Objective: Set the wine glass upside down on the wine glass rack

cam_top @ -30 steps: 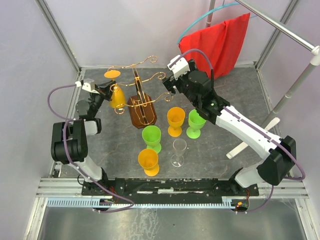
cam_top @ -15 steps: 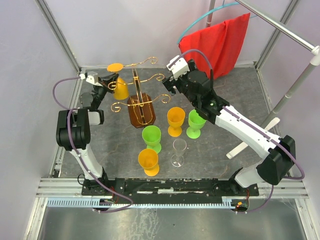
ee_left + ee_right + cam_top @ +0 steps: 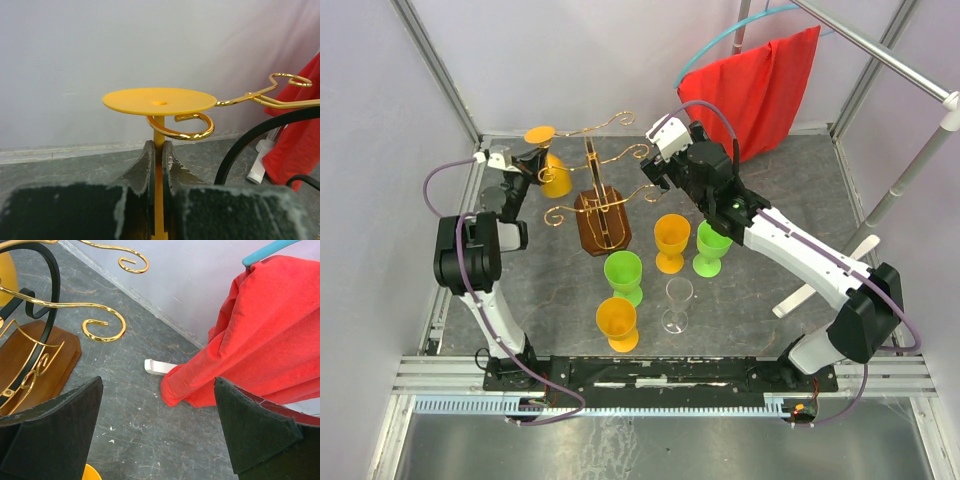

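An orange wine glass (image 3: 556, 176) is held upside down, with its round foot (image 3: 160, 100) on top. My left gripper (image 3: 159, 152) is shut on its stem (image 3: 159, 131), at the far left of the table (image 3: 528, 163). The wine glass rack has a dark brown wooden base (image 3: 603, 220) and gold wire arms. One gold curl (image 3: 186, 132) loops around the stem just under the foot. My right gripper (image 3: 655, 168) is open and empty beside the rack's right arms. In the right wrist view (image 3: 157, 405) it is above bare floor, near a gold curl (image 3: 105, 327).
An orange glass (image 3: 671, 240), two green glasses (image 3: 712, 245) (image 3: 623, 275), another orange glass (image 3: 617, 322) and a clear glass (image 3: 677, 303) stand upright in front of the rack. A red cloth (image 3: 760, 85) hangs at the back right. White poles stand on the right.
My left gripper has carried the upside-down orange glass back, onto the rack's far left curl. My right gripper has shifted slightly left and stays open.
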Controlling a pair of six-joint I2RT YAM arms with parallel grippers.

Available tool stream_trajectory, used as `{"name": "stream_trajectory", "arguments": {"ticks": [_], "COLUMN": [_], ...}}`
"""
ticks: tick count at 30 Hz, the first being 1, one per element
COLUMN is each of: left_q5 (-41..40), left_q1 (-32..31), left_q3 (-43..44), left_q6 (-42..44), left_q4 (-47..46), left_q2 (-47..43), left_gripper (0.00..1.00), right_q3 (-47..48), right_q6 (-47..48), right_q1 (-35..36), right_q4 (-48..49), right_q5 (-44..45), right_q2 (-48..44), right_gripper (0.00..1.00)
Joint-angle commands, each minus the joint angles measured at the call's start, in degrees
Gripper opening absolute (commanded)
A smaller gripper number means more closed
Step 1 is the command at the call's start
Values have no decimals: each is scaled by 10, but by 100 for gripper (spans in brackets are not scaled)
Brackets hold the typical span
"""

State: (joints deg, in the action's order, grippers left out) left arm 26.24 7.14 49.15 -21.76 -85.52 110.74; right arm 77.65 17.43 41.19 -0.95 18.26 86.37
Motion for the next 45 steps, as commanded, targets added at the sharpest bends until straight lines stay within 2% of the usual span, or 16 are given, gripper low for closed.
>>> {"name": "stream_trajectory", "arguments": {"ticks": [1,7,11,17,24,29,36,40,43,45], "left_q5": [-33,-32,0,26,35,18,1,-3,-13,-14], "left_q1": [15,18,17,9,-21,-23,-19,-15,-7,1], "left_q3": [-36,-93,-105,-85,-67,-84,-122,-144,-159,-166], "left_q6": [24,33,34,9,32,28,26,23,16,12], "left_q4": [-52,-54,-43,-41,-16,-21,-15,-13,5,26], "left_q2": [-25,-69,-86,-77,-79,-84,-97,-109,-123,-132], "left_gripper": [3,3,4,17,27,51,73,100,99,99], "right_q3": [29,27,23,24,41,54,99,116,151,195], "right_q6": [5,1,-1,-11,-31,-44,-72,-91,-110,-138], "right_q1": [-1,-1,-1,-1,-1,-1,-1,-2,-7,-18], "right_q4": [16,18,21,23,9,-4,-61,-73,-108,-165], "right_q5": [8,5,1,-3,-13,-8,22,19,19,14], "right_q2": [1,2,4,12,20,18,27,28,37,54], "right_gripper": [100,100,100,100,100,100,100,100,100,100]}}
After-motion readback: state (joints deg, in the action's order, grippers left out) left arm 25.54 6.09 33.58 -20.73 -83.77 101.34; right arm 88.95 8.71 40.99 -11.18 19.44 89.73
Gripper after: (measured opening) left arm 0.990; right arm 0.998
